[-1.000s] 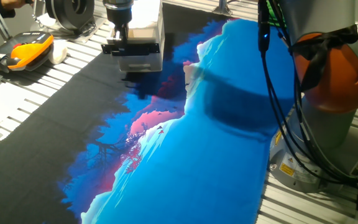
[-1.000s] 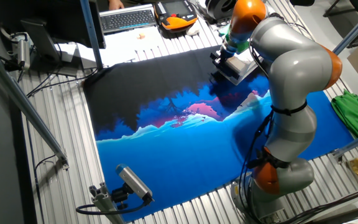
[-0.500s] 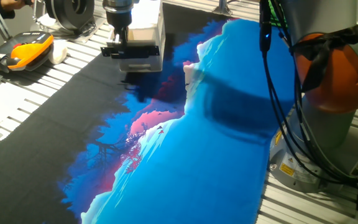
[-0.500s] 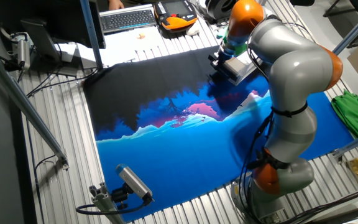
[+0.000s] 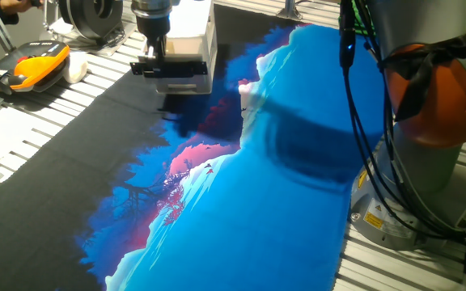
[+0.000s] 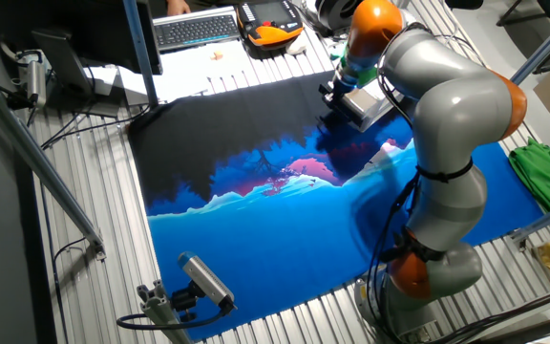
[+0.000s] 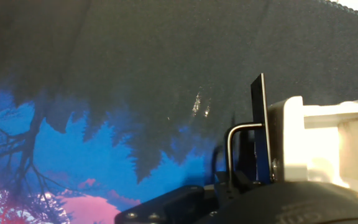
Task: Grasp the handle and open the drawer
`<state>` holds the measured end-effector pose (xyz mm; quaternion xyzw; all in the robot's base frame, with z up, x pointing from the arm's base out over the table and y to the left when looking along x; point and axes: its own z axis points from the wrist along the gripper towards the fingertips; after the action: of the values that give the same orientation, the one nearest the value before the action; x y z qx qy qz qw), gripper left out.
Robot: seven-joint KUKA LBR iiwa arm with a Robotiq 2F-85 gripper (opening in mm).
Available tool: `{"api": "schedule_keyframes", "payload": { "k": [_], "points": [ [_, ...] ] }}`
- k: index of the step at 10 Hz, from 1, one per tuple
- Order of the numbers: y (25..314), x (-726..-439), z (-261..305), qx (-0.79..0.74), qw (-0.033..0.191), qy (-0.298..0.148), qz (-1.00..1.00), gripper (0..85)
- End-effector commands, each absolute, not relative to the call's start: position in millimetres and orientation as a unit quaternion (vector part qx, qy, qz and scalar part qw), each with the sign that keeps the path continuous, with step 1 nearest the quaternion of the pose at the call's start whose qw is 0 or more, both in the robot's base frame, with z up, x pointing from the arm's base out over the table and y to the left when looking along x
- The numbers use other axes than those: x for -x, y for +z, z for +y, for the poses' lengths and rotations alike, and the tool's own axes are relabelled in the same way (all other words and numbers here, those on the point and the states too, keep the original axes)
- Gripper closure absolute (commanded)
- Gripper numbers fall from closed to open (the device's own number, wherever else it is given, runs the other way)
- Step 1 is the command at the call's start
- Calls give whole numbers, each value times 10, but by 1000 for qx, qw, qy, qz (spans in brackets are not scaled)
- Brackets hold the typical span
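The claw reaches down onto the black handle at the front of the small white cabinet, apparently closed on it, though its fingers are hidden. The drawer directly behind the claw looks barely opened; most of the pull remains. The arm arches over the tabletop, wrist vertical.

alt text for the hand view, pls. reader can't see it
Close-up from the hand camera: a thin metal handle loops out from the dark front panel of the white drawer at right, with the black claw body blurred along the bottom edge. Behind lies a dark cloth printed with blue trees and pink.
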<state>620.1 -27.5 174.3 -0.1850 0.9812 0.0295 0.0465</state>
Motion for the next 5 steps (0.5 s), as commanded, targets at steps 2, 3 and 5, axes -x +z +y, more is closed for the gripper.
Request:
{"api": "schedule_keyframes", "payload": {
  "k": [2,3,5],
  "points": [
    [1711,-6170,-206,182,48,30,982,850],
    [1699,-6151,-168,180,50,30,982,850],
    [1694,-6114,-100,177,51,31,982,850]
  ]
}}
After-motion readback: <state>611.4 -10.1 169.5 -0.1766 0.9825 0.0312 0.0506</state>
